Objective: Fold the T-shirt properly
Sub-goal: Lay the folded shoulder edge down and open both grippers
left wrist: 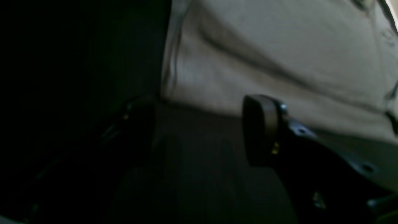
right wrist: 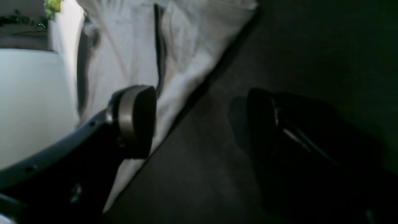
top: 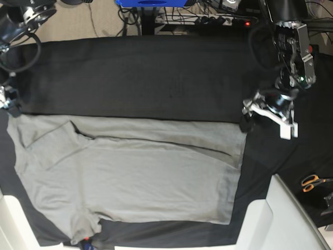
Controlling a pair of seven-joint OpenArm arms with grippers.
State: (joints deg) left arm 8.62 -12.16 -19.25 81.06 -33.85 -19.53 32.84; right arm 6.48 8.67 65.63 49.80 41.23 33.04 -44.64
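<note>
Base view, near edge: a white, smooth-surfaced block occupies the lower right corner, with orange-handled scissors just beyond it on the black table cloth.

Middle ground: the plain mid-grey short-sleeved cotton T-shirt lies spread flat on the cloth, its long axis running left to right, with one long side folded over so that a straight crease crosses the upper part of the body. A sleeve lies at the upper left.

Upper right of that view: the left gripper sits at the shirt's upper right corner. In the left wrist view its jaws stand wide apart, one black pad over the dark cloth just short of the grey fabric edge; nothing is held between them.

Far left edge: the right gripper sits at the shirt's upper left corner. In the right wrist view its jaws are also spread wide, one pad over the grey fabric, the other over bare cloth; the shirt's edge runs through the gap, ungripped.

Far edge: cables and a blue object lie beyond the table.
</note>
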